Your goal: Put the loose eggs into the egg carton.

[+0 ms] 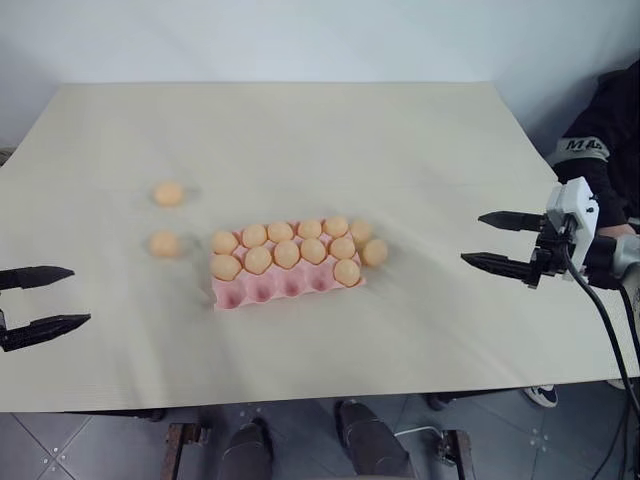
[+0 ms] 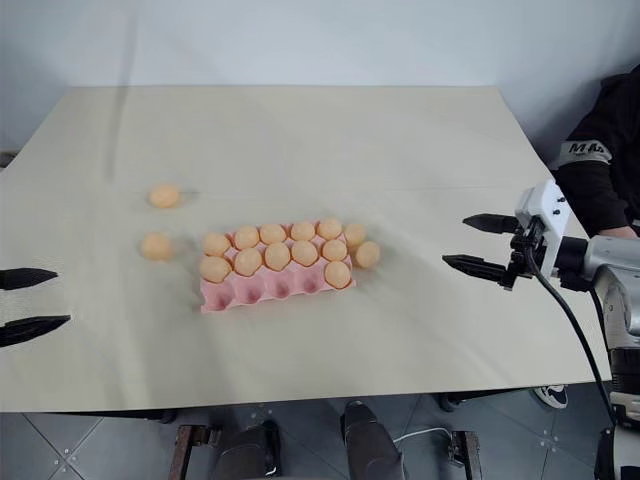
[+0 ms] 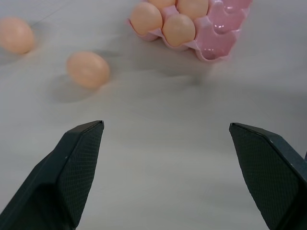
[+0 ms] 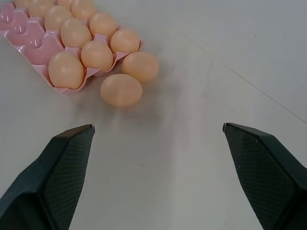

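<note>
The pink egg carton (image 1: pixel 262 290) lies mid-table, its back and middle rows filled and its near row bare but for one egg at the right end. Two loose eggs (image 1: pixel 169 194) (image 1: pixel 164 243) rest on the table to its left. Another two loose eggs (image 1: pixel 361 231) (image 1: pixel 375 252) lie against its right end, also seen as eggs (image 4: pixel 121 90) from the right wrist. My left gripper (image 1: pixel 78 296) hovers open at the left edge, well short of the left eggs (image 3: pixel 88 69). My right gripper (image 1: pixel 472 239) is open to the right of the carton, empty.
The pale wooden table (image 1: pixel 300 130) is wide, with its front edge well below the carton. A person in a dark sleeve (image 1: pixel 605 130) stands by the right edge, behind my right arm. A black cable (image 1: pixel 610 330) hangs from that wrist.
</note>
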